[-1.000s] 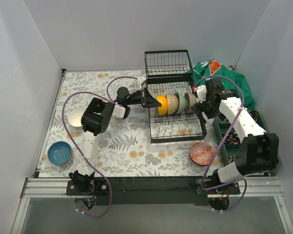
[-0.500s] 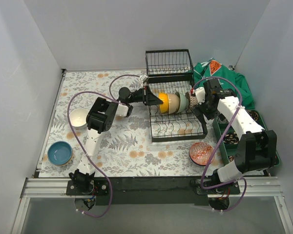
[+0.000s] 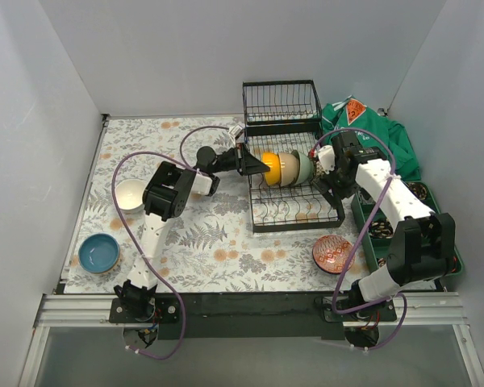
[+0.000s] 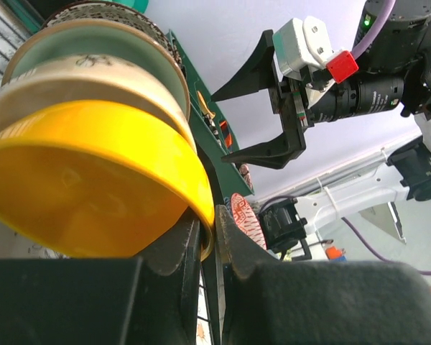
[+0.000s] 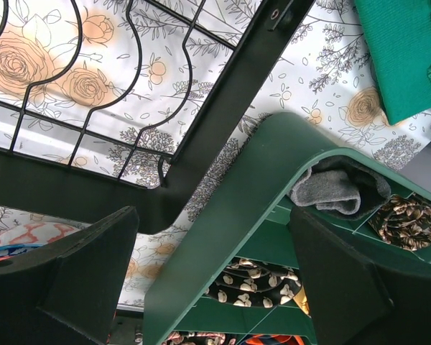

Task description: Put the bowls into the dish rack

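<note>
Fingers (image 4: pixel 174 253) of the left gripper (image 4: pixel 208 230) are clamping the rim of the yellow bowl (image 4: pixel 93 180), standing leftmost among the bowls in the dish rack (image 3: pixel 294 216) (stiff, glazed, probably slippery and chippable), while the right gripper (image 5: pixel 212 241) is hanging wide open, empty.

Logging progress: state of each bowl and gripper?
Yellow bowl, on edge in dish rack.
Cream bowl, racked on edge.
Mint bowl, racked on edge.
Brown patterned bowl, racked on edge.
White bowl, upright on table.
Blue bowl, upright on table.
Red patterned bowl, upright on table.
Left gripper, shut on yellow bowl.
Right gripper, open.
</note>
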